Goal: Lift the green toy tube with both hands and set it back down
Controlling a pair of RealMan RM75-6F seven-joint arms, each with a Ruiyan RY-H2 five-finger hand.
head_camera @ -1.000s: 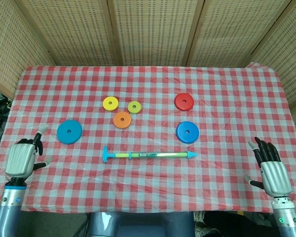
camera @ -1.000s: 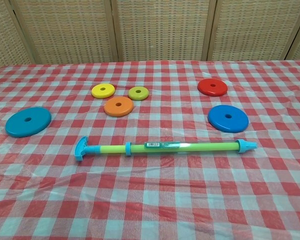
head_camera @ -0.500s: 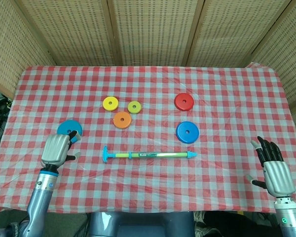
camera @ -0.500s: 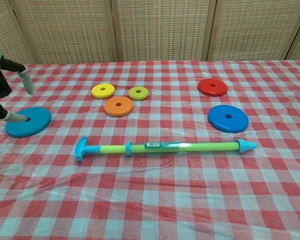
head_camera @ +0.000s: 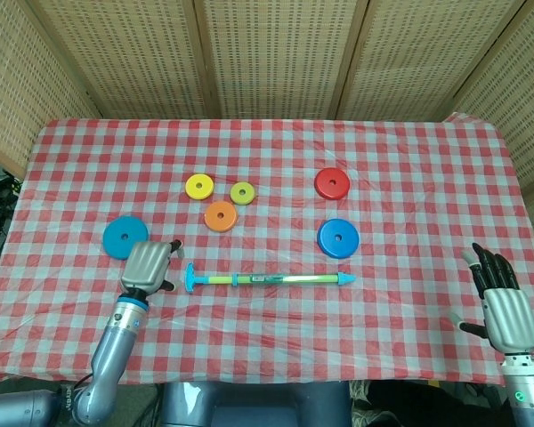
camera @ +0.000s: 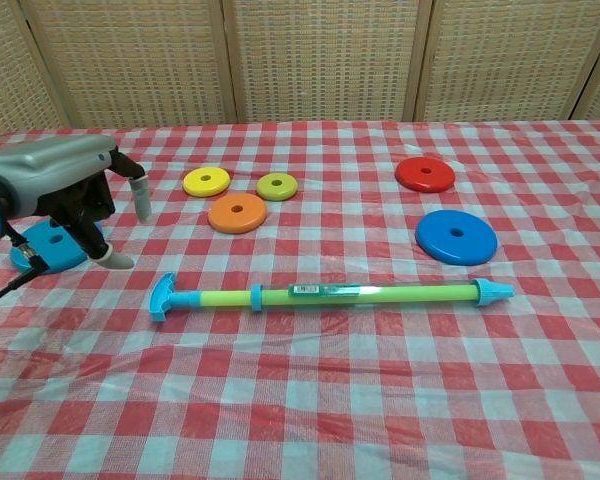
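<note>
Left hand [head_camera: 148, 264] low over the checked cloth [head_camera: 409, 169], fingers apart and holding nothing, just left of the tube's [head_camera: 267, 279] T-shaped end, not touching it; teal disc [head_camera: 125, 237] close behind that hand; tube lying flat across the cloth's near middle, below the yellow [head_camera: 199, 187], orange [head_camera: 220, 215], olive [head_camera: 242, 193], red [head_camera: 332, 183] and blue [head_camera: 338, 238] discs; right hand [head_camera: 505, 307] at the near right corner, fingers spread, empty.

Glossy plastic tube [camera: 330, 293] lies on a shiny checked tablecloth [camera: 380, 400].
</note>
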